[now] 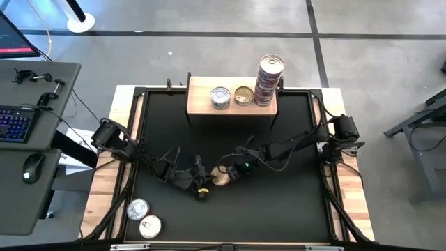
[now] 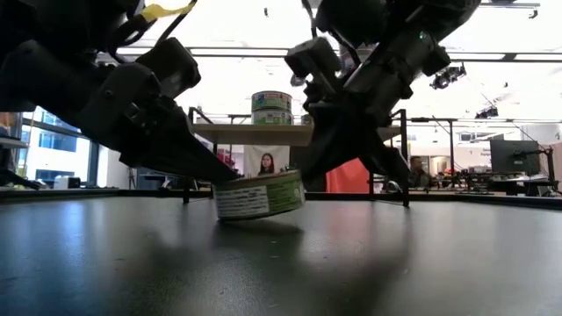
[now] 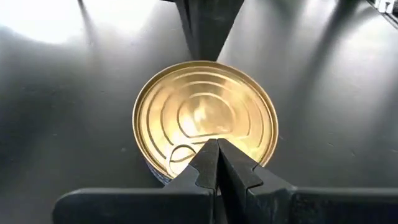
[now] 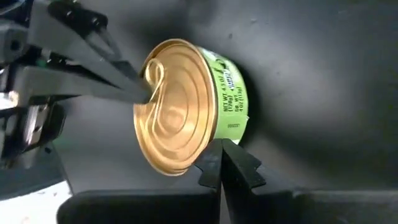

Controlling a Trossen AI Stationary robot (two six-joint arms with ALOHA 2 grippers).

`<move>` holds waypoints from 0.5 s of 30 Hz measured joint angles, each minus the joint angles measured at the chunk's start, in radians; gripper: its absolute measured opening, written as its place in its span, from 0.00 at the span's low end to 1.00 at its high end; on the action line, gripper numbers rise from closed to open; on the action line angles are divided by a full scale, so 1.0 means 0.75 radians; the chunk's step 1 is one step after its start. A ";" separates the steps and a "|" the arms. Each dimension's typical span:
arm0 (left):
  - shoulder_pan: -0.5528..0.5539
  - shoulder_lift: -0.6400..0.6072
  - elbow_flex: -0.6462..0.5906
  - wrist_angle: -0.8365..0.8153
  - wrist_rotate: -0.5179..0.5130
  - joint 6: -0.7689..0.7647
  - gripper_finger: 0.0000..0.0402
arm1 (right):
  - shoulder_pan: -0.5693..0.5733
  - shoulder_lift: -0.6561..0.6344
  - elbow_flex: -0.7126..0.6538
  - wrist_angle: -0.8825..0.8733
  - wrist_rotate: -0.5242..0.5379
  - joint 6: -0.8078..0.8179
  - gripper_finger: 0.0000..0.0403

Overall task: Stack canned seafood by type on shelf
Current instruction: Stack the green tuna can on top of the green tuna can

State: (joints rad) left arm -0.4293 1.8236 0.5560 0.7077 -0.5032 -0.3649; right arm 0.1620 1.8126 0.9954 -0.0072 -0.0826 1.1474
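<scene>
Both grippers meet at one gold-topped tin [image 1: 220,178] on the black surface [image 1: 279,209]. The left gripper [image 3: 217,163], fingers pressed together, touches its lid near the pull tab. The right gripper [image 4: 222,163], also closed, presses its green-labelled side. Beyond them, the shelf [image 1: 202,94] holds more tins.

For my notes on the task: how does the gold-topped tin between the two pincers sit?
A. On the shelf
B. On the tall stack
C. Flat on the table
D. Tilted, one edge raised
D: in the low view the gold-topped tin leans, one edge raised off the table.
</scene>
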 joint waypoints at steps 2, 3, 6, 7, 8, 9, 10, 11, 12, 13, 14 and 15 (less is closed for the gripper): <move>-0.008 0.000 0.000 -0.002 0.000 -0.001 0.00 | 0.017 -0.001 0.012 -0.010 -0.010 0.001 0.00; -0.013 0.001 0.000 -0.003 -0.002 -0.001 0.00 | 0.025 -0.001 0.020 -0.020 -0.018 0.001 0.00; -0.023 0.002 0.000 -0.006 -0.013 -0.001 0.00 | 0.049 -0.001 0.037 -0.018 -0.034 0.001 0.00; -0.026 0.002 0.000 -0.007 -0.022 -0.001 0.00 | 0.058 -0.001 0.046 -0.018 -0.035 0.001 0.00; -0.030 0.003 0.000 -0.008 -0.029 -0.001 0.00 | 0.066 -0.001 0.055 -0.015 -0.035 0.000 0.00; -0.031 0.003 -0.001 -0.008 -0.033 -0.001 0.00 | 0.074 -0.002 0.066 -0.013 -0.035 -0.001 0.00; -0.030 0.003 -0.001 -0.008 -0.035 -0.001 0.00 | 0.081 -0.003 0.076 -0.005 -0.034 -0.001 0.00; -0.031 0.004 -0.001 -0.008 -0.036 -0.001 0.00 | 0.086 -0.003 0.086 0.001 -0.031 -0.002 0.00; -0.030 0.004 0.000 -0.008 -0.036 -0.006 0.00 | 0.091 -0.004 0.094 0.006 -0.025 -0.004 0.00; -0.030 0.004 0.000 -0.008 -0.036 -0.016 0.00 | 0.095 -0.005 0.101 0.007 -0.017 -0.005 0.00; -0.030 0.005 0.000 -0.009 -0.037 -0.029 0.00 | 0.098 -0.005 0.108 0.003 -0.009 -0.007 0.00; -0.030 0.005 0.000 -0.009 -0.038 -0.036 0.00 | 0.099 -0.005 0.115 -0.002 -0.003 -0.012 0.00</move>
State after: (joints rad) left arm -0.4519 1.8271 0.5560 0.7012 -0.5315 -0.3916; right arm 0.2364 1.8088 1.0814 -0.0088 -0.0847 1.1382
